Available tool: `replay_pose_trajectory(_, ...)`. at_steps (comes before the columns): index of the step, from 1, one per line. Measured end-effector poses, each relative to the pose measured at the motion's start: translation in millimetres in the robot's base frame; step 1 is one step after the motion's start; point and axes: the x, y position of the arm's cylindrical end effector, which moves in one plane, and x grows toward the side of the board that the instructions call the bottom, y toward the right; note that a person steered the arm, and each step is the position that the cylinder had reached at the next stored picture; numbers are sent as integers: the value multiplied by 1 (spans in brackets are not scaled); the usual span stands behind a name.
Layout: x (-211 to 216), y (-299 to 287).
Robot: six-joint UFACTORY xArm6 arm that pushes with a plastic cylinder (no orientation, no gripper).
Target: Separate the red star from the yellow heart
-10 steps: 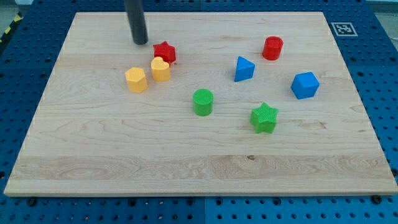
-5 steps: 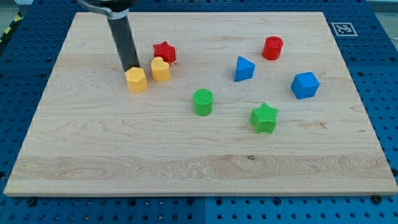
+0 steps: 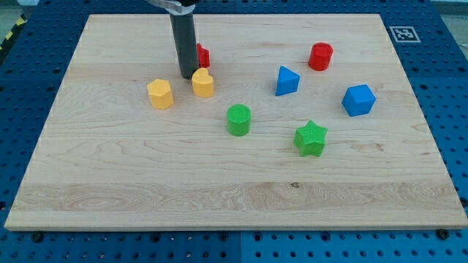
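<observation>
The red star [image 3: 202, 55] lies near the view's top, left of centre, mostly hidden behind my rod. The yellow heart [image 3: 203, 83] sits just below it, a small gap apart. My tip [image 3: 186, 76] rests on the board right against the heart's left side and below-left of the star. A yellow hexagonal block [image 3: 160, 93] lies to the left of my tip.
A green cylinder [image 3: 238, 119] and a green star [image 3: 311, 138] lie toward the view's middle. A blue triangular block [image 3: 287, 80], a blue cube-like block [image 3: 358, 100] and a red cylinder [image 3: 320, 56] are at the right. The wooden board [image 3: 110, 190] fills the view.
My tip moved down toward the yellow hexagon, then right to the heart's left side. The yellow heart shifted to the right and slightly down. The red star is now partly covered by the rod.
</observation>
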Motion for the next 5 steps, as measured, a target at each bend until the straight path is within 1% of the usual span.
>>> replay_pose_trajectory(1,-5,0)
replay_pose_trajectory(2,-31,1)
replay_pose_trajectory(3,-39,1)
replay_pose_trajectory(4,-48,-38)
replay_pose_trajectory(5,-70,-57)
